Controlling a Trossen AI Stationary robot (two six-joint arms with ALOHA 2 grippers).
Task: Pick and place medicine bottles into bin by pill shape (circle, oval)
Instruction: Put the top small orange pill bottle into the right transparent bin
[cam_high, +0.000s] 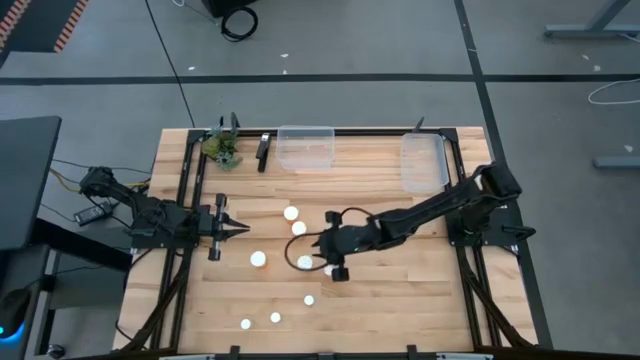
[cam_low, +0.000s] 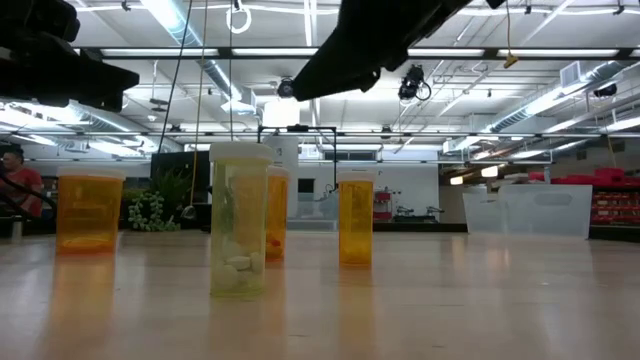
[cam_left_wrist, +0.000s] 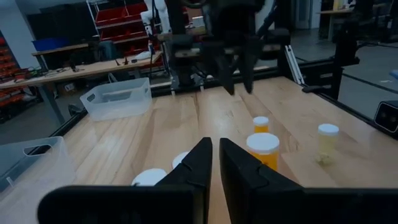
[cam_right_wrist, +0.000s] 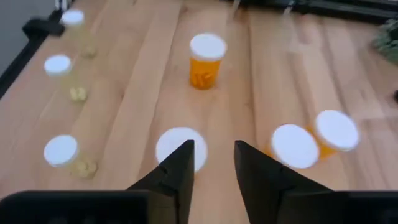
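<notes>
Surface: light wooden slatted desk (cam_high: 400, 300) with a dark frame along its edges.
Task items: small orange and pale translucent medicine bottles with round white caps, seven counted from above, all on the desk's middle and near half.
Bottle positions: two close together toward the desk centre (cam_high: 291, 212) (cam_high: 298, 228); one nearer the left edge (cam_high: 258, 259); one under the right arm's tip (cam_high: 304, 263); three smaller ones (cam_high: 309, 299) (cam_high: 275, 318) (cam_high: 245, 324) toward the near edge.
Orientation: every bottle seen stands upright, long axis vertical, cap uppermost; the low view shows a paler bottle (cam_low: 239, 220) with white pills lying at its bottom.
Right gripper (cam_high: 322, 257): reached out to the desk centre, above the bottle under its tip; the wrist view shows the jaws a narrow gap apart with that white cap (cam_right_wrist: 180, 148) between and below them, nothing gripped.
Left gripper (cam_high: 243, 229): near the left edge, pointing toward the centre, jaws closed together and empty, clear of the bottles.
Bins: two clear plastic rectangular bins at the far edge, one central (cam_high: 306, 147), one toward the far right corner (cam_high: 424, 161); no bottle seen inside either.
Other: small green potted plant (cam_high: 222, 148) at the far left corner.
</notes>
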